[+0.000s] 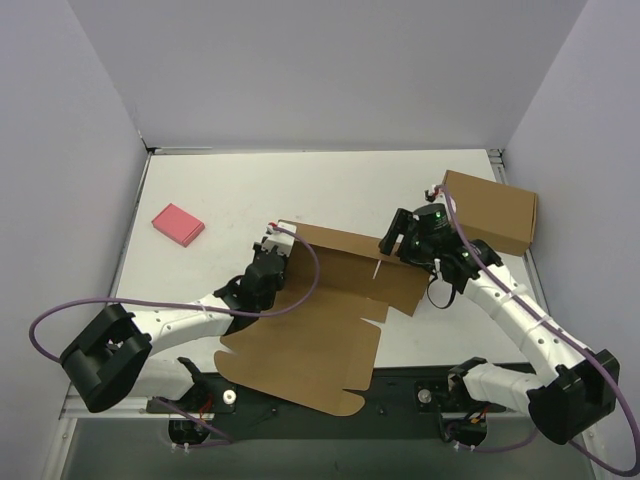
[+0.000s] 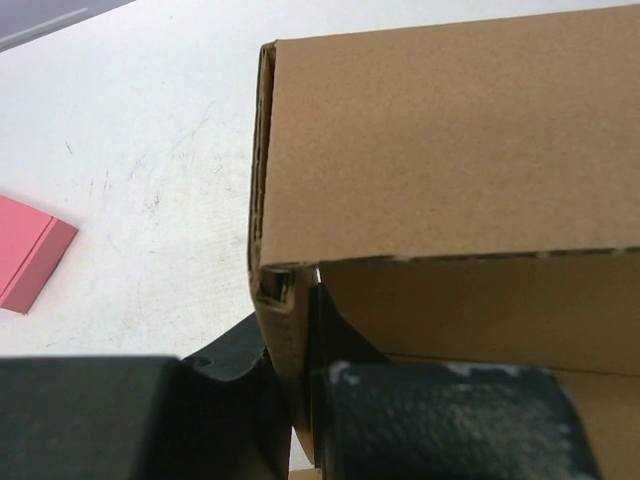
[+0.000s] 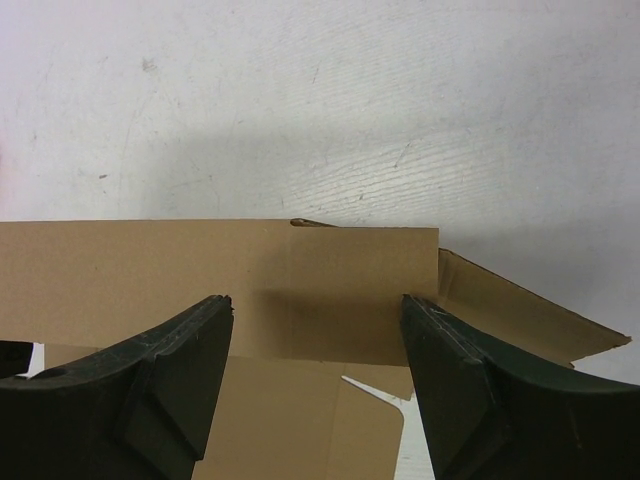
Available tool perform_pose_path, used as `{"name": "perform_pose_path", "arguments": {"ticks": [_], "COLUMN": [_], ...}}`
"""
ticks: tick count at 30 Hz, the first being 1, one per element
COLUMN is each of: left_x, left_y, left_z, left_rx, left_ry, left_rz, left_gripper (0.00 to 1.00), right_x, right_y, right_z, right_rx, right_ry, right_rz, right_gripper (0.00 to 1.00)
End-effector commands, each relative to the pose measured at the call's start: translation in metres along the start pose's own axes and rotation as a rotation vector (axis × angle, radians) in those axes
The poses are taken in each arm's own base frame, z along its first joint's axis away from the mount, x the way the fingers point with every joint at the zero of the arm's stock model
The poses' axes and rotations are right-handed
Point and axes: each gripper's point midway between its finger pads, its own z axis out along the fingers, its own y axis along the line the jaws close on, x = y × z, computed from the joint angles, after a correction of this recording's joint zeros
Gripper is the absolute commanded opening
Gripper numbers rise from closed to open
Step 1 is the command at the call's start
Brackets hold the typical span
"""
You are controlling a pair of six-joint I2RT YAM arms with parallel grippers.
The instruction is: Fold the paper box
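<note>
Left gripper point(image 2: 290, 335) clamped on a raised side wall of the paper box point(image 1: 315, 340): from the left wrist we see its two dark fingers point(image 2: 440, 420) pressed on either side of the cardboard at a folded corner. The right gripper point(image 3: 318, 300) stands with its jaws wide apart over the far upright wall at the sheet's right end, with nothing held between them. From the right wrist view we cannot tell whether its pads touch the cardboard. From above, we find the paper box partly formed. Its far strip stands up between the two grippers, while the larger part lies flat toward the near edge of the white table point(image 1: 300, 185) and overhangs the arms' bases. Flaps cut with slits lie spread just beside the right gripper. Beyond that gripper, toward the table's far right corner, sits a second cardboard box point(image 1: 495, 212), fully formed. A pink block point(image 1: 178, 224) lies flat on the table at far left, well apart from the cardboard.
</note>
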Motion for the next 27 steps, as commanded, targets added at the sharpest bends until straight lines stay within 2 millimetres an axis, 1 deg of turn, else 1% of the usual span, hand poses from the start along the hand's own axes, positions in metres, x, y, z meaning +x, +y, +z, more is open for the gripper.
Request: {"name": "perform_pose_path", "arguments": {"ticks": [1,5,7,8,9,14,17,19,27], "left_x": [-0.007,-0.008,-0.007,-0.007,-0.007,-0.005,-0.005,-0.005,-0.007], "left_y": [0.010,0.008,0.008,0.009,0.009,0.011,0.010,0.011,0.013], "left_z": [-0.004,-0.005,-0.005,-0.004,-0.005,-0.004,-0.005,-0.005,-0.007], "left_rx": [-0.042,-0.037,-0.037,-0.040,-0.040,-0.055,-0.049,-0.051,-0.055], "left_ry": [-0.030,-0.035,-0.032,-0.029,-0.030,-0.030,-0.035,-0.036,-0.044], "left_rz": [0.026,0.021,0.026,0.028,0.030,0.028,0.025,0.025,0.023], "left_gripper": [0.01,0.01,0.01,0.01,0.01,0.01,0.01,0.01,0.01], "right_x": [0.020,0.025,0.025,0.023,0.017,-0.001,0.000,0.002,-0.009], "right_y": [-0.009,0.005,0.003,0.001,-0.005,-0.014,-0.013,-0.012,-0.014], "right_z": [0.005,0.013,0.014,0.011,0.010,-0.009,-0.012,-0.010,-0.013], "right_rx": [0.052,-0.006,0.010,0.013,0.048,0.099,0.108,0.124,0.163], "right_ry": [0.082,0.108,0.106,0.098,0.065,0.002,-0.004,0.000,-0.033], "right_rz": [-0.006,0.046,0.036,0.021,0.008,-0.048,-0.070,-0.086,-0.120], "right_gripper": [0.70,0.71,0.71,0.71,0.71,0.71,0.71,0.70,0.70]}}
